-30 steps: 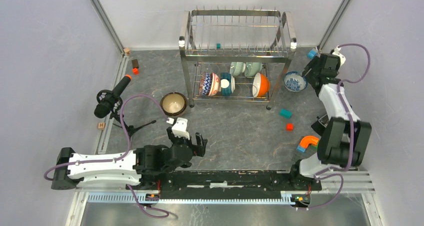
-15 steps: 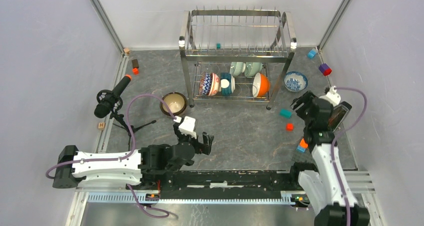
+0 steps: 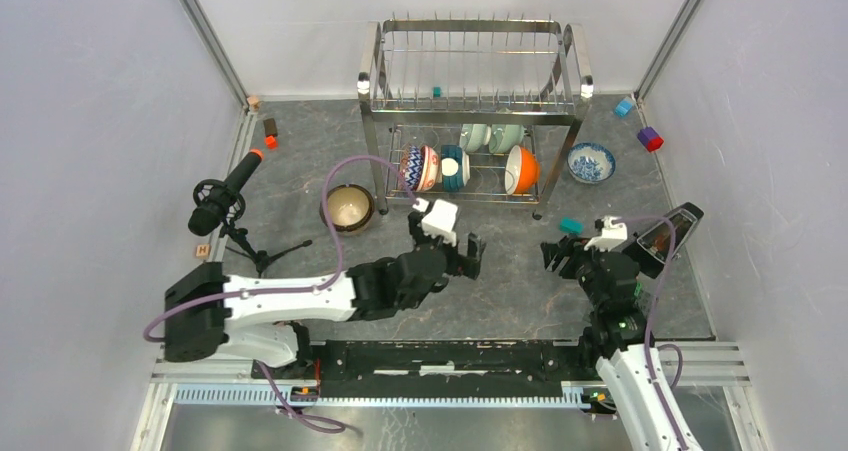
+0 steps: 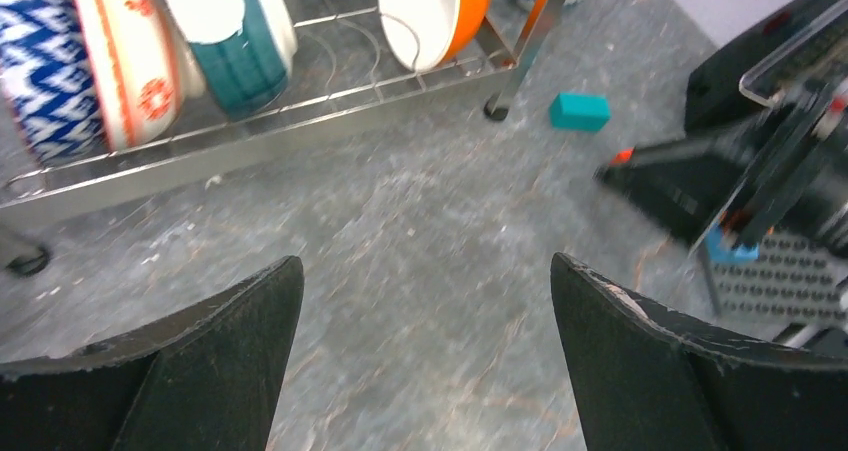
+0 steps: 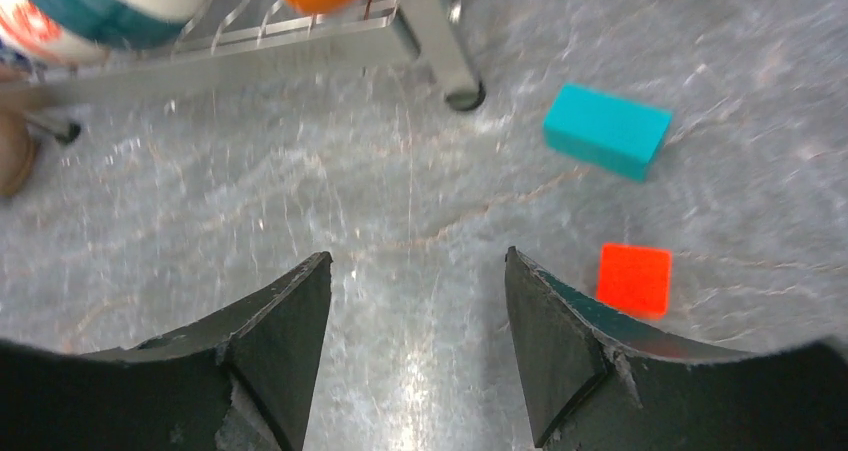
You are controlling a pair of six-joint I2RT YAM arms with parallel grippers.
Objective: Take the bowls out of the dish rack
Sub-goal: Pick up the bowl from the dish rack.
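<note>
Since the bowls (image 3: 522, 169) left in the dish rack (image 3: 470, 113) stand on edge between prongs in its lower tier, at twelve o'clock on the table (image 3: 500, 281), a rim pinch should suit them. Two sit outside: brown bowl (image 3: 347, 207) at the rack's eight o'clock, blue-and-white bowl (image 3: 590, 162) at four. Left claw (image 4: 425, 271) and right claw (image 5: 418, 261) gape empty, facing the rack. Perhaps five bowls remain there, though overlap blurs the count.

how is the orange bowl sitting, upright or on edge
On edge: the orange bowl stands in the dish rack's lower tier, white inside facing left.
</note>
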